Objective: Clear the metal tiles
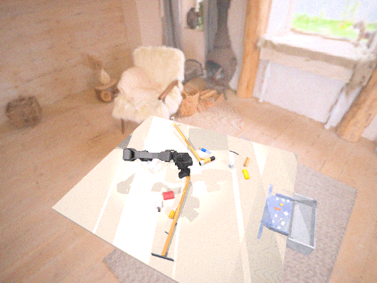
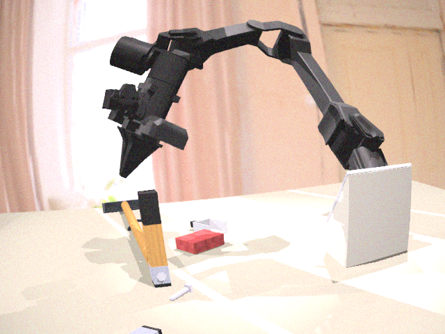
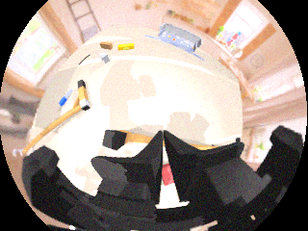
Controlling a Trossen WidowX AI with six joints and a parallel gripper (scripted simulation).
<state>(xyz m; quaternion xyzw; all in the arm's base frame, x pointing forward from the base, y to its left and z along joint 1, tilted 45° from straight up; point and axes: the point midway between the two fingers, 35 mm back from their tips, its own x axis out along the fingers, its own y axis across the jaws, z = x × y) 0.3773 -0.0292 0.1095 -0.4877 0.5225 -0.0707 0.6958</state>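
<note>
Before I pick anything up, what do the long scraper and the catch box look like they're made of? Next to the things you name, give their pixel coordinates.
The long scraper [image 1: 176,220] [image 2: 134,226] has an orange-brown handle, probably smooth wood, going by its streaky grain; its dark, flat blade could be metal or hard rubber. The catch box [image 1: 300,246] [image 3: 166,29] looks like dull grey sheet metal, judging by its thin, straight walls, though plastic is possible.

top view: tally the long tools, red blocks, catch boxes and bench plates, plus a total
long tools: 2, the scraper and the hook tool
red blocks: 1, the red block
catch boxes: 1, the catch box
bench plates: 1, the plate
total: 5
</note>
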